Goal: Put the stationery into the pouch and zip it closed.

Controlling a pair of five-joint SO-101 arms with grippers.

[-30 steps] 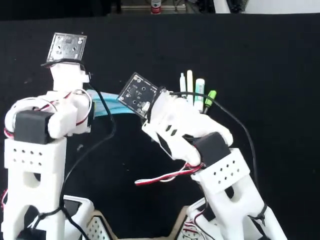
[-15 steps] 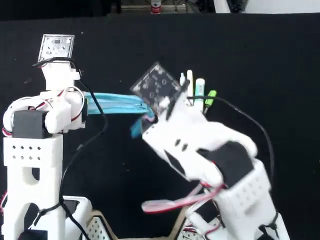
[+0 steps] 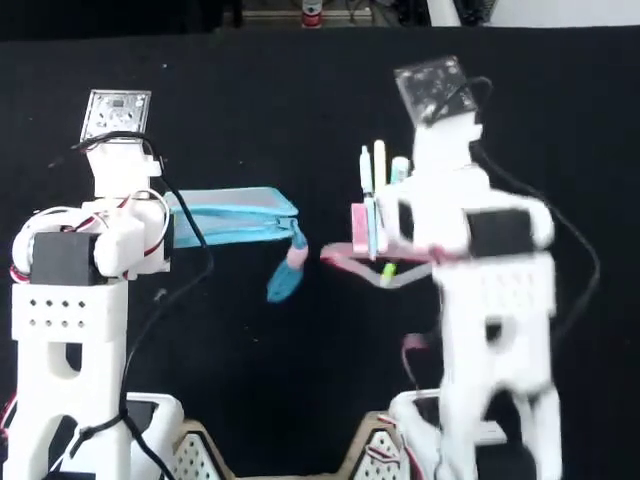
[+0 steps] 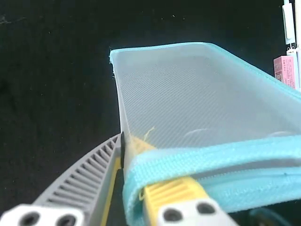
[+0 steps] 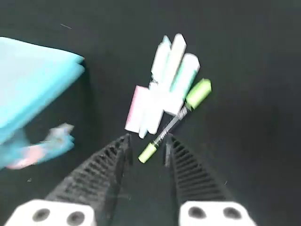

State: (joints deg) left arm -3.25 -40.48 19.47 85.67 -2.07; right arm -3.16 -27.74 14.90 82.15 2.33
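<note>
Left pincer [image 4: 126,145] is clamped on the pouch [image 3: 235,216] by one end. Its long axis runs sideways across the black surface [image 3: 250,90], and the far end points at the stationery [image 5: 164,89]. Right pincer [image 5: 146,140] hovers over that bunch (fingers parted, gripping nothing). The pens lie side by side, lengthwise away from the arms, and the green-capped pen [image 5: 181,110] is slanted.

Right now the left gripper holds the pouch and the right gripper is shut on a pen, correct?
Not quite. The left gripper does hold the pouch, but the right gripper is open and holds nothing. The right wrist view shows its jaws apart, with the pens lying loose on the table beyond them.
</note>
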